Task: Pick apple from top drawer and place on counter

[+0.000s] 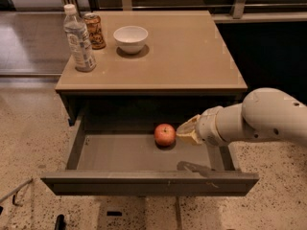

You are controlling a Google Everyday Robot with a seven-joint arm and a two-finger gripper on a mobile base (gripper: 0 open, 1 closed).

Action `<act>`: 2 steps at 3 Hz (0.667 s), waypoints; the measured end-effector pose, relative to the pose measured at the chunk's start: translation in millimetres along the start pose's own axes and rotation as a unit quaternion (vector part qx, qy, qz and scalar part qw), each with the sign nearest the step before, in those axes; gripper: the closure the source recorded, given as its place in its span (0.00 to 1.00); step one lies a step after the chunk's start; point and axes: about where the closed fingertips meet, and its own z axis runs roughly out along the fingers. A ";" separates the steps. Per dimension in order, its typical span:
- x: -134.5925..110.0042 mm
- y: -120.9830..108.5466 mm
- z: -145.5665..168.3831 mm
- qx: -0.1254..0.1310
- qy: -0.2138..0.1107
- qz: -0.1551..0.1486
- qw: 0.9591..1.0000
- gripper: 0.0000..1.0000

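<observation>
The red apple (165, 134) with yellowish patches lies on the grey floor of the open top drawer (120, 152), right of the middle. My gripper (186, 131) reaches in from the right on a white arm and sits just to the right of the apple, very near it, above the drawer floor. The tan counter (187, 56) lies above and behind the drawer.
On the counter stand a clear water bottle (78, 39) at the front left, a brown can (95, 31) beside it and a white bowl (130, 38). The drawer's front panel (148, 183) juts toward me. Speckled floor surrounds the cabinet.
</observation>
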 end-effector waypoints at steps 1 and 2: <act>8.4 0.6 22.0 -0.004 0.006 0.002 1.000 0.81; 17.5 -2.4 34.9 -0.006 0.010 0.010 1.000 0.58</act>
